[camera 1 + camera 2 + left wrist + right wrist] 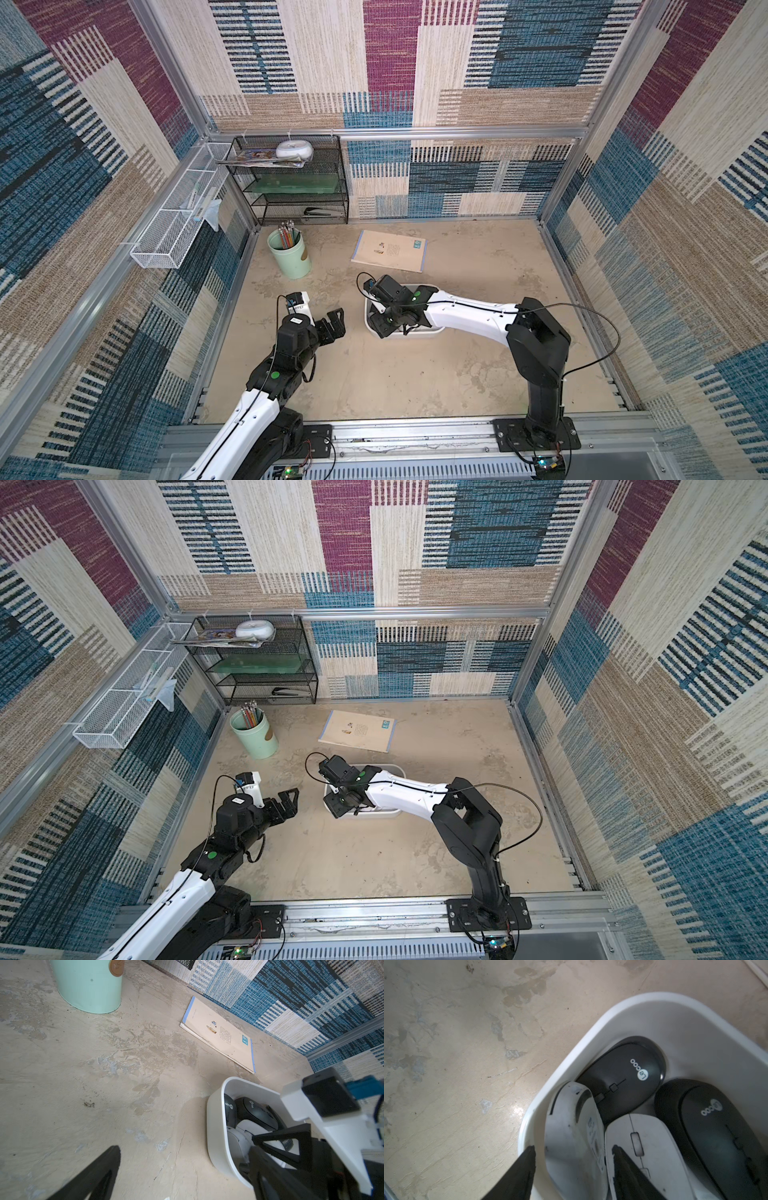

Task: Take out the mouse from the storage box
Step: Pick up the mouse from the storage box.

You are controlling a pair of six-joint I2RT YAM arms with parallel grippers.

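Right claw [573, 1148] half open, astride tilted white mouse [566, 1120], storage box [654, 1000]

Wht storage box [685, 1022]; blk mice [623, 1076]; wht mice [654, 1130]; mint cup [89, 985].

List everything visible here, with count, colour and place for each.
storage box: one, white, middle of the table.
black mice: two, black, inside the storage box.
white mice: two, white, inside the storage box, one on its side.
pencil cup: one, mint green, back left of the table.
booklet: one, cream with blue edge, flat behind the storage box.
mesh rack: one, black, back left corner.
round object: one, white, atop the mesh rack.
wire basket: one, white, on the left wall.
left gripper: one, black, open, left of the storage box.
right gripper: one, black, inside the storage box, jaws apart around the one on its side.
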